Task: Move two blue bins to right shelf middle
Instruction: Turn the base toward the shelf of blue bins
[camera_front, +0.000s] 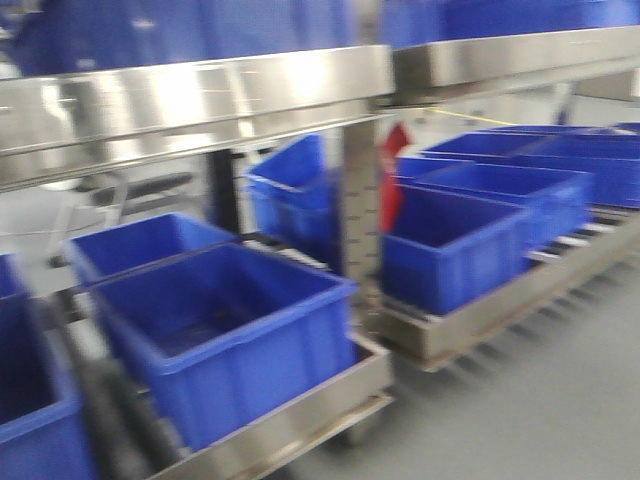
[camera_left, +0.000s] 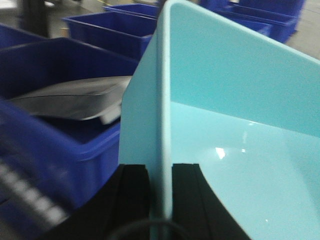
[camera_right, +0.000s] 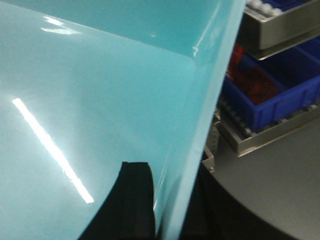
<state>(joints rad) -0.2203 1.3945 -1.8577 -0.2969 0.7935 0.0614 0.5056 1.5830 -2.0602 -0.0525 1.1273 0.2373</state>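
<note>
In the left wrist view a pale cyan blue bin (camera_left: 230, 100) fills the right half of the frame. My left gripper (camera_left: 160, 169) is shut on its upright side wall, with one black finger (camera_left: 134, 190) outside and the other inside. The right wrist view shows a cyan blue bin wall (camera_right: 100, 90) across most of the frame, and my right gripper (camera_right: 167, 177) is shut on its edge. One finger (camera_right: 135, 195) shows inside; the other is mostly hidden behind the wall. The right shelf middle (camera_front: 510, 58) is a shiny steel rail at the upper right of the blurred front view.
Dark royal-blue bins (camera_front: 225, 330) stand in rows on the lower roller tiers (camera_front: 480, 320), with more on top. A steel upright post (camera_front: 360, 190) splits the two racks. A grey part (camera_left: 75, 97) lies in a dark bin. Red items (camera_right: 252, 82) sit in another.
</note>
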